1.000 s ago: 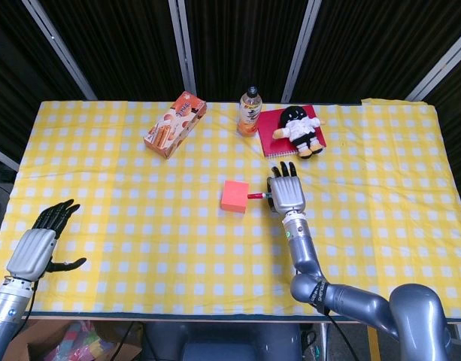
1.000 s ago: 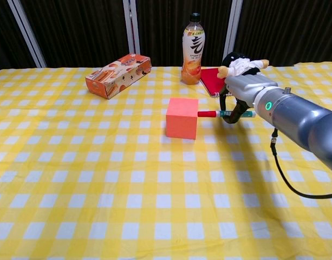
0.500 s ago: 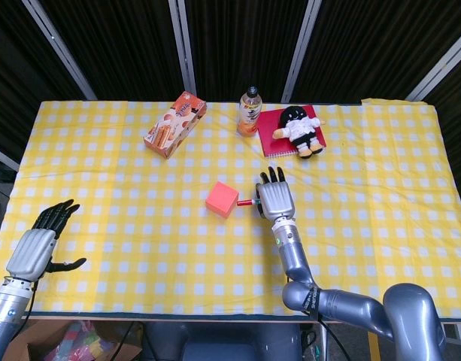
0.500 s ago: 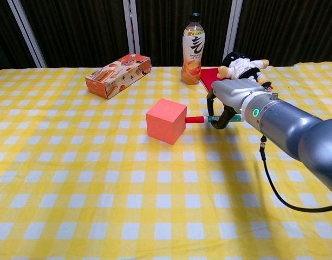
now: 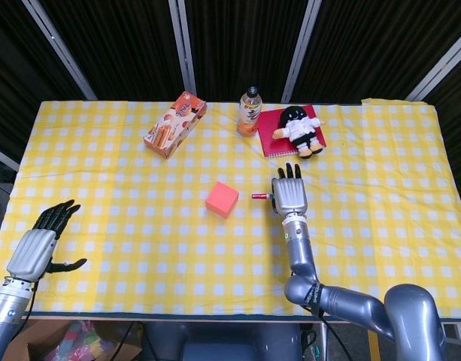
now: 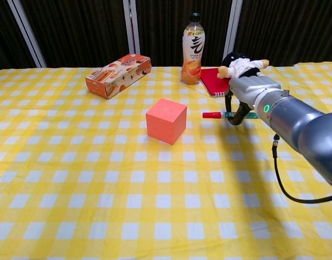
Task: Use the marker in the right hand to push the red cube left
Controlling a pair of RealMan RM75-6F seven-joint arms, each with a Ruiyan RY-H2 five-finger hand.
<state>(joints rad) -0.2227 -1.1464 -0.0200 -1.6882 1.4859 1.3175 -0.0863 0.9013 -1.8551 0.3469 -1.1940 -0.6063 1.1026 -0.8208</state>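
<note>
Yellow-and-white checked cloth [image 5: 140, 226] covered the whole desk, lying flat, with a slight lift at its far right corner. Dark ribbed panels with pale metal struts closed off the room behind. Below the front edge, at the left, some colourful items sat on the floor, too small to identify.

Red cube [image 5: 222, 198] sat near the middle of the cloth, turned at an angle to the checks, one corner toward the robot in the chest view [image 6: 166, 120]. It touched nothing.

Right hand [image 5: 289, 195] lay palm down just right of the cube, its fingers [image 6: 234, 115] curled around the marker [image 6: 221, 115]. Marker pointed left and level, red cap [image 5: 256, 196] toward the cube; a clear gap of cloth separated cap from cube.

Left hand [image 5: 40, 244] hovered at the near left edge of the desk, holding nothing, fingers spread apart. Not visible in the chest view.

Along the far side: an orange snack box [image 5: 175, 124] lying on its side at left of centre; an upright drink bottle [image 5: 250, 111] with orange liquid; just beside it a red notebook [image 5: 275, 128] with a plush toy [image 5: 299, 130], dark head and white top, lying on it. All stood well apart from the cube.
</note>
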